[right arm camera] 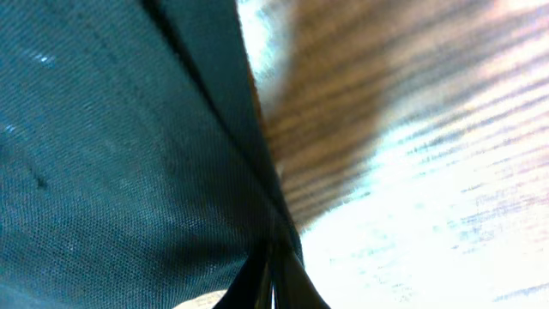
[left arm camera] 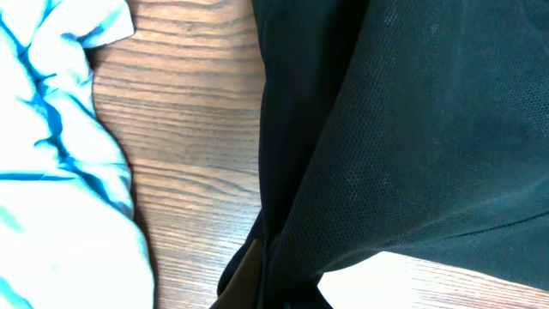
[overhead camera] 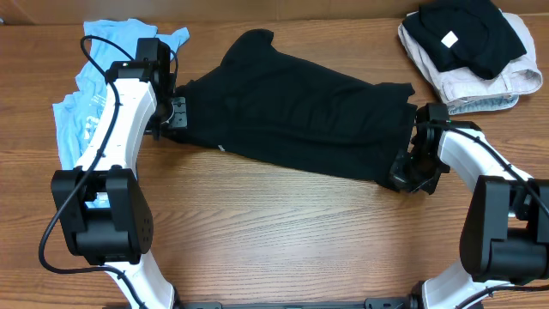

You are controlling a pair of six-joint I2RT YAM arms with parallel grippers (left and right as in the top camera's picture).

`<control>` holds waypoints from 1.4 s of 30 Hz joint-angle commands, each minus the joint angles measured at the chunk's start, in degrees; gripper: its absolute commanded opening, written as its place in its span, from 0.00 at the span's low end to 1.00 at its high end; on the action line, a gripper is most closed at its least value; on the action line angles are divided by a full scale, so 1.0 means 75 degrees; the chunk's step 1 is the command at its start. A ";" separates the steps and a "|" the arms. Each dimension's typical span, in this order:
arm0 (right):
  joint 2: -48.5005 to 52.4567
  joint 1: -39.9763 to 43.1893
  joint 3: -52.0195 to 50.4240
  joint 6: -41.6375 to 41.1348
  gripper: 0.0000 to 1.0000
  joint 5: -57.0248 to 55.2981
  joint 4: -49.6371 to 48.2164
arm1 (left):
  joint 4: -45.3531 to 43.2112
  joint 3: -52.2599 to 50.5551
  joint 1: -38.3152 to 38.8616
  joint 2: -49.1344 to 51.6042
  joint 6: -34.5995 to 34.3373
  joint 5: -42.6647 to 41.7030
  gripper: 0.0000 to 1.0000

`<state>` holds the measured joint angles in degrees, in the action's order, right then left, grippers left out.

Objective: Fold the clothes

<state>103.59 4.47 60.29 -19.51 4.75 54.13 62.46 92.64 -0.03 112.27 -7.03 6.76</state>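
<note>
Black shirt [overhead camera: 300, 112] lay stretched across the bench [overhead camera: 283, 240], its long axis slanting from the left claw [overhead camera: 176, 114], pinching its far left end, to the right claw [overhead camera: 410, 172], pinching its near right end. A light-blue tee [overhead camera: 86, 103] lay beside its left end.

Left tool [overhead camera: 177, 114]: tips buried in black shirt [left arm camera: 412, 129] folds; light-blue tee [left arm camera: 51, 172] beside it cut by frame edge. Right tool [overhead camera: 410, 169]: tips under cloth, counter [right arm camera: 429, 112] beyond it blurred.
</note>
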 commanded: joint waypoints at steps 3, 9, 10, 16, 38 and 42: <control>-0.0023 0.0356 -0.0111 -0.0210 0.04 -0.0114 0.0460 | 0.0405 0.0178 0.0000 0.0044 0.0099 0.0323 0.05; -0.0023 0.1326 -0.0073 -0.0207 0.04 -0.0012 0.1241 | 0.1862 0.0175 0.0044 0.0044 -0.0565 -0.0216 0.06; -0.0023 0.1445 -0.0073 -0.0207 0.04 0.0006 0.1317 | 0.2063 0.0172 0.0052 0.0044 -0.0656 -0.0326 0.06; -0.0023 0.1877 -0.0073 -0.0204 0.04 0.0003 0.1463 | 0.2879 0.0163 0.0058 0.0044 -0.0787 -0.0851 0.09; -0.0796 0.1749 0.3316 0.0944 0.18 0.0204 0.3917 | 0.3037 0.0976 0.0152 0.0044 -0.0641 -0.0580 1.00; -0.0796 0.1478 0.4625 0.1224 0.30 0.0233 0.4683 | 0.3281 0.2667 0.0216 0.0044 -0.0035 -0.1180 1.00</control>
<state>99.42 17.10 89.65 -13.26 6.00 87.90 86.46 102.67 0.78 113.03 -11.33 1.67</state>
